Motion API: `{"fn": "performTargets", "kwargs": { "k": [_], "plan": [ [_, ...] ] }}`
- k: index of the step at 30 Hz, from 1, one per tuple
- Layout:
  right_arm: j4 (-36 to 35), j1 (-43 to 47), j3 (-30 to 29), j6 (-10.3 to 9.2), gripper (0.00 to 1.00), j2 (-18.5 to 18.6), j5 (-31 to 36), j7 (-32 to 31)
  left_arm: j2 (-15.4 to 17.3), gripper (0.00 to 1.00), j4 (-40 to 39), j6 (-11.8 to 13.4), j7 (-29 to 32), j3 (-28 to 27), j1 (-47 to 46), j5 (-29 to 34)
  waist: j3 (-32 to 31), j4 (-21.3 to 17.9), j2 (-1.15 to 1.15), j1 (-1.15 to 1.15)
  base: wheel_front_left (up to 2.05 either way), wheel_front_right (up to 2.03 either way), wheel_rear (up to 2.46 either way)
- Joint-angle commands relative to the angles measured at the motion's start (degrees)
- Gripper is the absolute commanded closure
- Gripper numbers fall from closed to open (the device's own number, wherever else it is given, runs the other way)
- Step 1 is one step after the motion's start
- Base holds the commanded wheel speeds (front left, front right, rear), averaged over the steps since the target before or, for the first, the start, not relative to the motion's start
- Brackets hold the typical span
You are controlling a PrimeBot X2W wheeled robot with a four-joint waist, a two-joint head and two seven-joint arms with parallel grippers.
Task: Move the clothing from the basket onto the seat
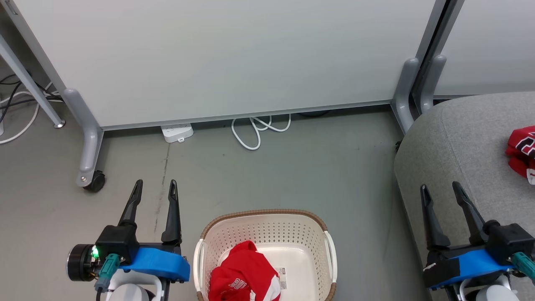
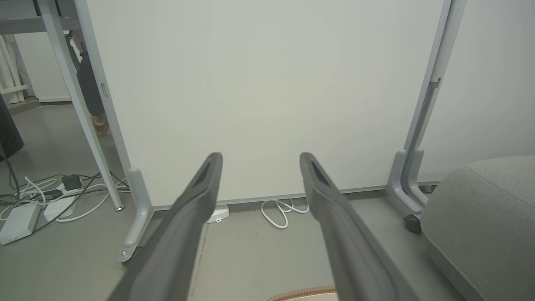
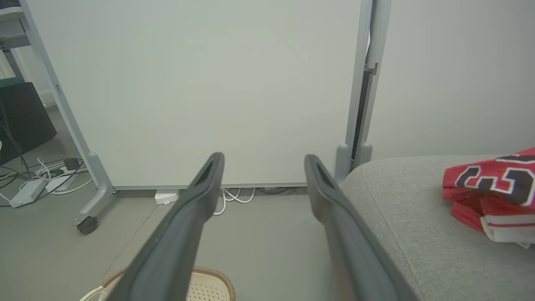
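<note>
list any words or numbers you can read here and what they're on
"BU...": white letters on the red top in the basket; rest folded away.
"23", creased: black-and-white numerals on the red jersey on the seat.
Sticker on the basket floor: too small to read.

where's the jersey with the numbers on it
The numbered jersey lies on the grey seat at the far right of the head view, beyond the right claw; the basket stands on the floor to its left.
</note>
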State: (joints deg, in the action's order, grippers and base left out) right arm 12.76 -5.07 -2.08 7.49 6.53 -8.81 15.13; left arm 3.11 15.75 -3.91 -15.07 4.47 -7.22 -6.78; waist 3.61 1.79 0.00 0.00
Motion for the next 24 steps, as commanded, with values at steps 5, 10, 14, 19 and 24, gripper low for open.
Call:
{"fn": "performTargets", "kwargs": {
  "k": [5,10,14,19,24],
  "plan": [
    [0.22,0.75,-0.12,0.01,0.0,-0.45,-0.16,0.04,-0.2,0.0,0.25,-0.51,-0.14,-0.73,0.34,0.59,0.26,-0.03,0.0,0.0,0.0,0.0,0.0],
    [0.41,0.26,-0.13,0.01,0.0,-0.32,-0.32,0.04,-0.25,0.0,0.32,-0.52,-0.14,-0.71,-0.38,0.62,0.6,0.11,0.0,0.0,0.0,0.0,0.0],
    [0.32,-0.23,0.04,0.01,0.0,-0.24,-0.44,0.04,-0.26,0.0,0.68,-0.74,-0.14,0.34,-1.49,0.64,1.08,0.09,0.0,0.0,0.0,0.0,0.0],
    [-0.32,-2.48,0.62,0.01,0.0,0.09,-0.44,0.04,-0.26,0.0,3.8,-2.26,-0.14,3.7,-5.49,2.37,3.35,-0.78,0.0,0.0,0.0,0.0,0.0],
    [-1.16,-5.65,1.68,0.01,0.0,0.75,-0.6,0.04,0.41,0.0,9.34,-3.21,-0.14,8.42,-11.67,4.16,7.47,-2.4,0.0,0.0,0.0,0.0,0.0]
  ]
}}
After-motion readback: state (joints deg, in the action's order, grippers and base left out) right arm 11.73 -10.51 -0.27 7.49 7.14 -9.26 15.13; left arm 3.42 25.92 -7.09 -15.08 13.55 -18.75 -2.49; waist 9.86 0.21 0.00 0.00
